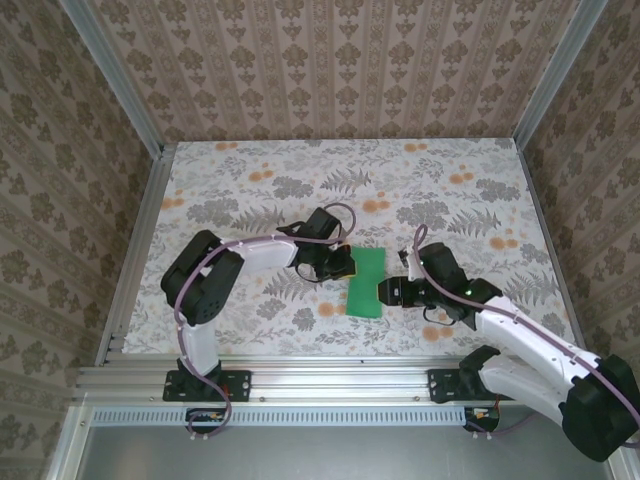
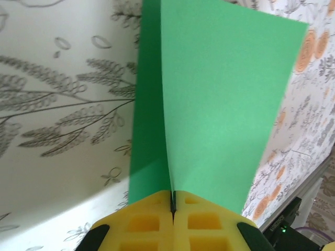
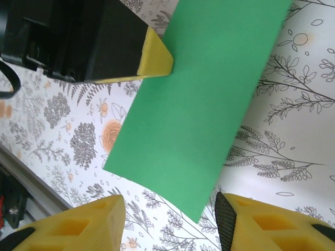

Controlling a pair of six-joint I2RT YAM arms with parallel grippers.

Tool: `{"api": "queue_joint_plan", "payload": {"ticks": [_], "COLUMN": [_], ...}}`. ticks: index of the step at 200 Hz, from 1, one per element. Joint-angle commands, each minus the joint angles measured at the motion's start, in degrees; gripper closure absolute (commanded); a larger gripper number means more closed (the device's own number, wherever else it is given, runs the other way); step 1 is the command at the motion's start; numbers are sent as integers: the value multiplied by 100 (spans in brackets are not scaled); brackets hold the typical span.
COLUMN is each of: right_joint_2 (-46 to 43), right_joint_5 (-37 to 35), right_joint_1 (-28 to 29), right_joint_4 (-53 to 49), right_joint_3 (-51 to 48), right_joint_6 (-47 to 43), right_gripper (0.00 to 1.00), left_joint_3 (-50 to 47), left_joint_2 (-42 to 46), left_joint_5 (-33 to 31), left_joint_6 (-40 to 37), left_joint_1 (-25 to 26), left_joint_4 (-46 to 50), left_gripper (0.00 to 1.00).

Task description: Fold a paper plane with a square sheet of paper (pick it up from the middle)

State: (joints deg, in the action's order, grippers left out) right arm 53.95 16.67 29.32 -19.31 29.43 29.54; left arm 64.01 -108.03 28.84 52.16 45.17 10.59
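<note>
Floral tabletop (image 1: 250,180): one green sheet (image 1: 368,283); left fingers (image 2: 144,224) clamped on it, right fingers (image 3: 89,227) apart.

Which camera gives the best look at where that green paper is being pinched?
The left wrist view: the left gripper is shut on the green paper at its edge. The top view shows the paper small and far; the right wrist view shows its flat face.

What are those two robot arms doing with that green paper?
They're folding a paper plane. The left gripper pinches one edge of the thin bright-green sheet of paper, its yellow pads shut on it. The right gripper hovers open at the sheet's opposite side, holding nothing. The sheet sits on the floral-patterned tabletop and looks like a narrow rectangle, maybe folded once. No plane shape yet.
</note>
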Motion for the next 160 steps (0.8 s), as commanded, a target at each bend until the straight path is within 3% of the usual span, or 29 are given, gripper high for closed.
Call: {"api": "queue_joint_plan", "payload": {"ticks": [1,38,73,160], "right_joint_2": [-66,160,932,2212], "right_joint_5": [-429,-634,-28,1332], "right_joint_1": [119,184,144,56], "right_joint_4": [-201,-334,-30,2296], "right_joint_3": [-38,105,230,-142], "right_joint_6": [-28,99,573,1826], "right_gripper": [49,48,47,47], "left_joint_3": [112,11,123,134], "left_joint_2": [292,365,386,361], "left_joint_5": [-175,-22,19,69], "left_joint_6": [-260,-251,-303,-299], "left_joint_1": [-43,-65,-45,-26], "left_joint_4": [565,340,356,337], "left_gripper": [100,100,100,100]}}
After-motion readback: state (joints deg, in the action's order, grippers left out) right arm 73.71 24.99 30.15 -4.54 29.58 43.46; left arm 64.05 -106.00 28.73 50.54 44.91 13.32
